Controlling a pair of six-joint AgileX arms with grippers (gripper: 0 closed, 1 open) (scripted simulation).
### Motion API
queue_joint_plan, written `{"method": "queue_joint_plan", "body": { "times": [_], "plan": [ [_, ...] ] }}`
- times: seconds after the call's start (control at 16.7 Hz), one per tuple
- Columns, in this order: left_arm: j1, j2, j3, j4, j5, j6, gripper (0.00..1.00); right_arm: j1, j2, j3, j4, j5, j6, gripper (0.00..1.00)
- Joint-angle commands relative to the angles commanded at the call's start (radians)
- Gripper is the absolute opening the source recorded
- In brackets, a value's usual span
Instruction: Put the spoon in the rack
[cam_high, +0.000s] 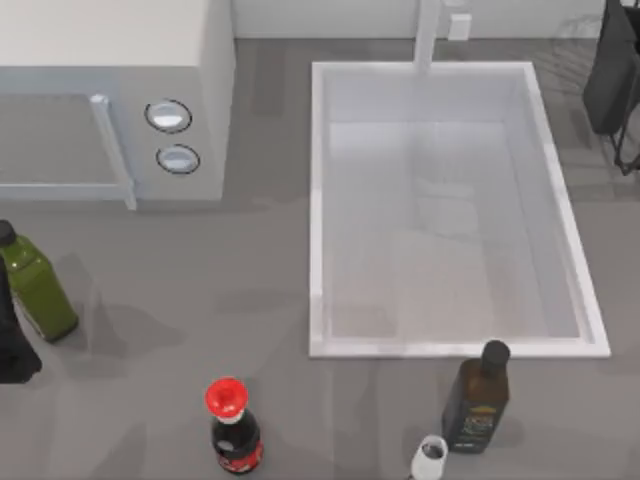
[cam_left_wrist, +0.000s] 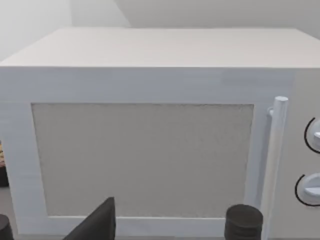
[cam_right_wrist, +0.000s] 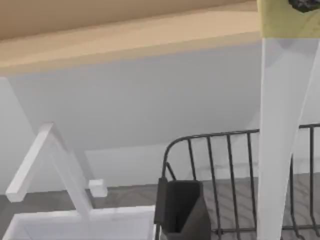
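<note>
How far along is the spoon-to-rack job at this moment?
Done: the spoon looks lifted, its white handle hanging close in the right wrist view, apparently carried by the right arm at the top view's far right. In hand: bringing it to the rack just behind. Left: setting it in and releasing. The left arm sits parked at the left edge.

The grey surface (cam_high: 250, 320) is seen from above at a slant in the top view, with the white box-shaped microwave (cam_high: 110, 90) at the left and the white rectangular sink basin (cam_high: 450, 340) at the centre-right. The microwave (cam_left_wrist: 150, 125) is faced close up and level by the left wrist view, so it is shared with the top view. The black thin-wire rack (cam_right_wrist: 225, 145) and the basin's corner (cam_right_wrist: 75, 220) are taken from low and near by the right wrist view; the rack (cam_high: 612, 70) is cut off at the top view's right edge.
</note>
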Motion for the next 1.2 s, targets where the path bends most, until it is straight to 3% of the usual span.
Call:
{"method": "queue_joint_plan", "body": {
  "times": [0.3,0.72,0.96,1.2],
  "plan": [
    [0.000,0.000,0.000,0.000,0.000,0.000,1.00,-0.163,-0.095,-0.028,0.187,-0.054,-0.041,0.00],
    [0.000,0.000,0.000,0.000,0.000,0.000,1.00,-0.161,-0.082,-0.025,0.204,-0.048,-0.041,0.00],
    [0.000,0.000,0.000,0.000,0.000,0.000,1.00,-0.128,0.069,-0.036,0.358,0.017,-0.039,0.00],
    [0.000,0.000,0.000,0.000,0.000,0.000,1.00,-0.046,0.321,-0.078,0.671,0.118,-0.038,0.00]
  ]
}}
